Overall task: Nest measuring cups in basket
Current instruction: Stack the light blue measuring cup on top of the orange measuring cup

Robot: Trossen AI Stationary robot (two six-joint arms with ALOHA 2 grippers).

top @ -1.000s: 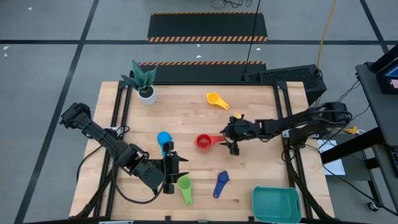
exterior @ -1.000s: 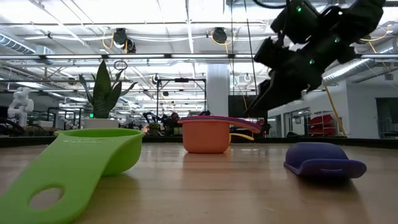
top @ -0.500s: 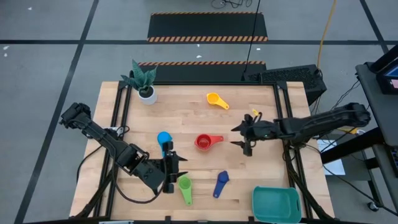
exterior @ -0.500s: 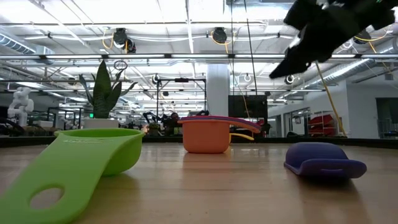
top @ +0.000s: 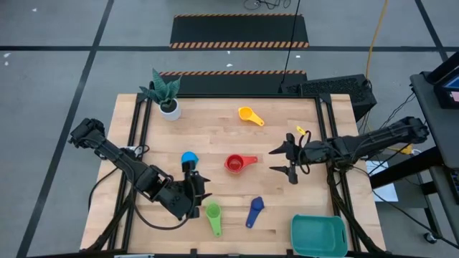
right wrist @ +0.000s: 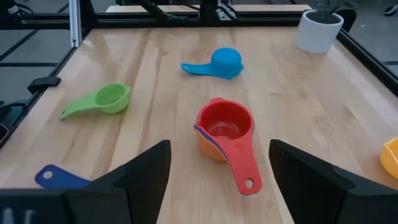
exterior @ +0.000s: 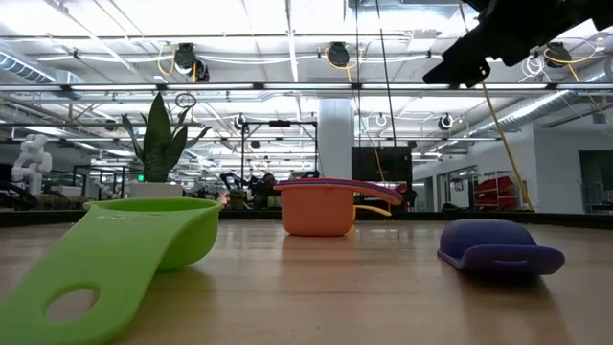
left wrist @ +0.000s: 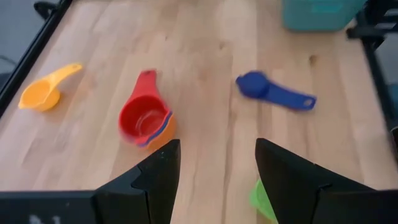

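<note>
Now the red cup stack point(top: 234, 164) sits mid-bench, handle pointing toward the right gripper point(top: 290, 160), fingers spread, empty, nearer. Left gripper point(top: 192, 186), also spread & empty, hangs by the light blue cup point(top: 189, 158).

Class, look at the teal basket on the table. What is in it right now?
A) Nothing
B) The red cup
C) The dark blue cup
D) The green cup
A: the teal basket shows only its bare floor from above; every visible cup lies on the wood.
</note>
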